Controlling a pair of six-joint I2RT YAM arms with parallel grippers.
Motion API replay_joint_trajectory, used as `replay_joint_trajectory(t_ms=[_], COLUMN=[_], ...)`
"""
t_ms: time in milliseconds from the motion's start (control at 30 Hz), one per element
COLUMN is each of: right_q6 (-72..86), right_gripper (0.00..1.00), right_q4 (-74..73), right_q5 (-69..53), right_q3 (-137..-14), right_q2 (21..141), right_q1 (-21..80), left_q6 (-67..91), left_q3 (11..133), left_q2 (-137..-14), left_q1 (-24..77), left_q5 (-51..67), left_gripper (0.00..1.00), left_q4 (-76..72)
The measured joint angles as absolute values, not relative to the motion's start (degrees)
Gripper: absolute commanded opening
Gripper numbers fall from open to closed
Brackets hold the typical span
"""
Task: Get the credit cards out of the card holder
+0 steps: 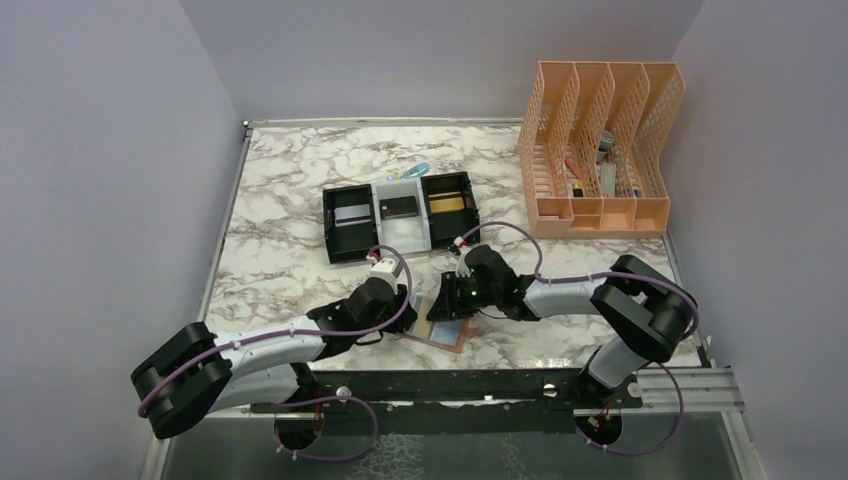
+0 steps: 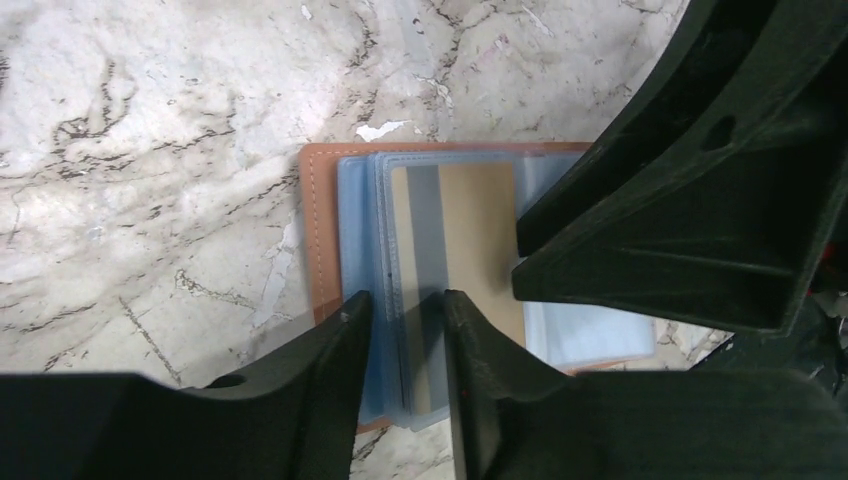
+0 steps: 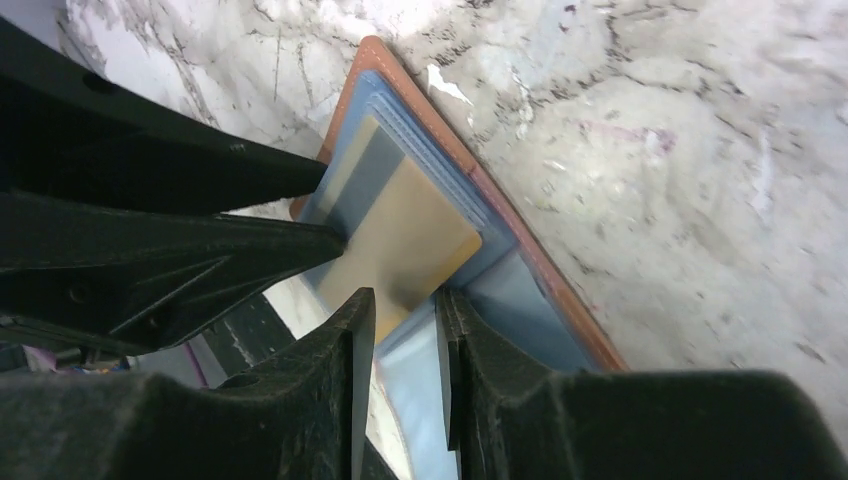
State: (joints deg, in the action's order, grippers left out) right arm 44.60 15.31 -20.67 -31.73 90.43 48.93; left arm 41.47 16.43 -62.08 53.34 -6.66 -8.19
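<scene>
Card holder [image 1: 445, 332] lies open on the worktop [image 1: 290, 200], between both hands.
The gold credit card [image 2: 475, 230] sits sleeved, long axis toward the left hand [image 2: 405, 300], part-open astride its short end; right hand [image 3: 403, 297], also part-open, meets its long edge.

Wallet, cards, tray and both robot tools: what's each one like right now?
card holder: lying open on the table.
gold card: tucked in the holder's clear sleeve.
left tool: partly open, fingers straddling the sleeve's edge.
right tool: partly open at the gold card's edge.
tray: silver card, dark card and second gold card lying inside, one per compartment.
file rack: upright.
</scene>
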Motion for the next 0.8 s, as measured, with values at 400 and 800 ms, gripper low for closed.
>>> replay_joint_trajectory(t_ms=[400,800], right_q6=[52.80,52.05], right_gripper=[0.23,0.01], right_q4=[22.92,23.99], right_q5=[-19.55,-20.88], right_q3=[-29.61,-28.40], right_q2=[93.25,93.08], right_q1=[49.17,49.17], left_q6=[43.83,47.22], left_q3=[10.66,6.79], left_q2=[-52.73,-44.05], left_q1=[53.23,53.36], left_q5=[-3.55,2.00], left_gripper=[0.12,0.30], left_q4=[-7.46,-6.39])
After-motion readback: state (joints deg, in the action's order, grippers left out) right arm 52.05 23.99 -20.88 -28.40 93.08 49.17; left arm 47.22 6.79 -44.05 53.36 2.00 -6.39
